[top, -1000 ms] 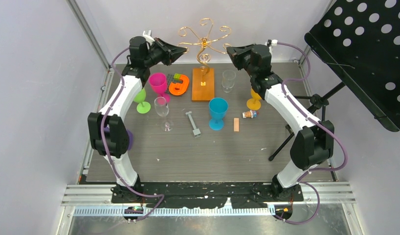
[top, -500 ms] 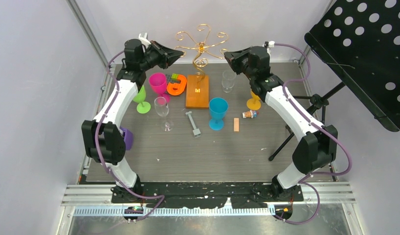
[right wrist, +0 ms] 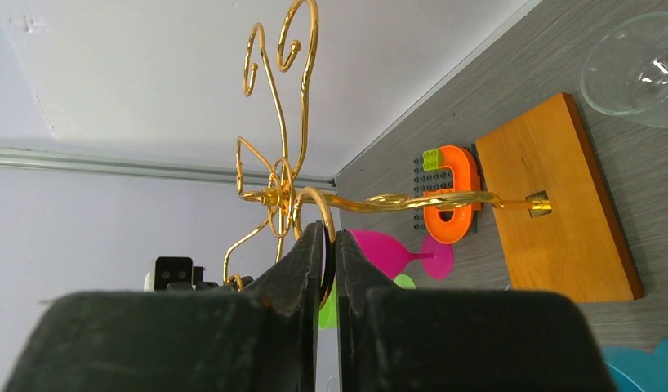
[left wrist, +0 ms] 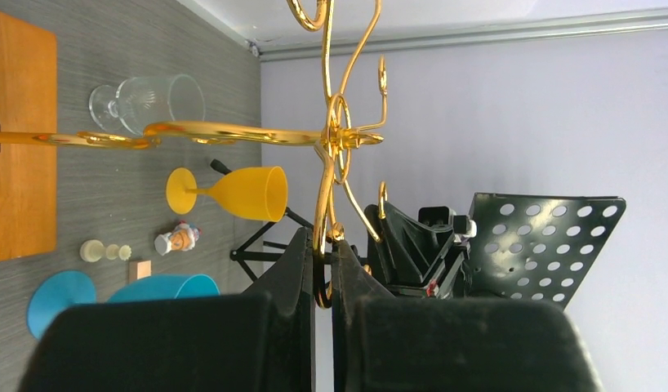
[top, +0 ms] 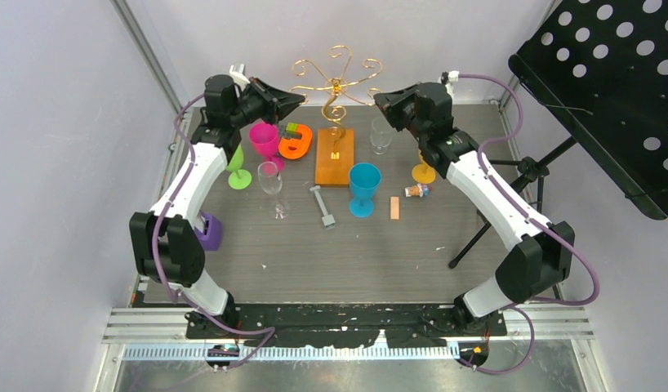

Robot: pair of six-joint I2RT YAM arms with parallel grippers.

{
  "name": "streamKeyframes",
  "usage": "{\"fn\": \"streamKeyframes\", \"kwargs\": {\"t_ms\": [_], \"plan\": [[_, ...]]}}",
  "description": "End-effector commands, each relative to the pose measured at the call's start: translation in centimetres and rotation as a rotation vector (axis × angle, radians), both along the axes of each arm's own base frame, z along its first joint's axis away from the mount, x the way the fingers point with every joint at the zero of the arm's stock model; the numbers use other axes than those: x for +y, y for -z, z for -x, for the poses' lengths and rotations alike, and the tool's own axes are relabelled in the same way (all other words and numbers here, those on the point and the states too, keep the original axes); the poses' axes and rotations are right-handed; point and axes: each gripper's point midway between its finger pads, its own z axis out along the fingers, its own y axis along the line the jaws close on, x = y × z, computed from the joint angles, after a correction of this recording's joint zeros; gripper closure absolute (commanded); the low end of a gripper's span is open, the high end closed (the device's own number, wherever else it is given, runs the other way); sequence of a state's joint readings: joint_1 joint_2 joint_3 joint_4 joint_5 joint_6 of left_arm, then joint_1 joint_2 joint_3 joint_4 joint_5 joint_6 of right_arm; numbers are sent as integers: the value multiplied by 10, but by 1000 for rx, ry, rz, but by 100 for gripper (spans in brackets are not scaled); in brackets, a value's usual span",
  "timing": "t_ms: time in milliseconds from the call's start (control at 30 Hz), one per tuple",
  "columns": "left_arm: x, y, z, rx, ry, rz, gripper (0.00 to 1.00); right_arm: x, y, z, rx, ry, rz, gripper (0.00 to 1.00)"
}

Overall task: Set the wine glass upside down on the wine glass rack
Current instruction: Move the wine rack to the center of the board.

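seen from above, my two arms reach to the back of a grey desk (top: 355,253). between them is the wine glass rack (top: 336,80), a gold wire stand with curly arms on a flat orange wooden base (top: 334,159).

my left pincer (top: 298,98) is clamped on a curled wire arm on the rack's left side. my right pincer (top: 378,100) is clamped on a curled arm on its right side. in the left wrist view the two black fingers (left wrist: 298,269) are pressed together with the gold wire (left wrist: 322,245) pinched between them. the right wrist view shows the same, with the fingers (right wrist: 310,253) squeezed onto a loop of wire.

the base sits at the back middle of the desk. i cannot tell if it rests fully on the surface.

the wine glasses stand upright on the desk:
- a clear wine glass (top: 271,180) stands left of centre.
- another clear glass (top: 381,135) stands just right of the base.
- a pink glass (top: 264,139) and a green glass (top: 237,167) stand to the left.
- a blue glass (top: 364,186) stands in front of the base.
- a yellow glass (top: 425,170) stands under my right arm.

an orange u-shaped piece (top: 298,143) lies just left of the base.
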State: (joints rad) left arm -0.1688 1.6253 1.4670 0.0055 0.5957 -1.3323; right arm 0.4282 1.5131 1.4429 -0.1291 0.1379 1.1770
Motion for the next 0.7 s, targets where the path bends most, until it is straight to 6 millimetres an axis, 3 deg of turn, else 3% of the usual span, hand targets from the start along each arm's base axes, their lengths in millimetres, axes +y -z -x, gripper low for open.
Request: {"fn": "streamKeyframes", "kwargs": {"t_ms": [0,167,667], "plan": [[1,-62,24,-235,29,11,100,6,-60,27,-177,-54,-19,94],[4,-57,33,-225,29,6,100,7,-49,34,-159,-66,-8,94],[18,-57,70,-243,9,4,100,19,-53,68,-168,-139,28,94]]}}
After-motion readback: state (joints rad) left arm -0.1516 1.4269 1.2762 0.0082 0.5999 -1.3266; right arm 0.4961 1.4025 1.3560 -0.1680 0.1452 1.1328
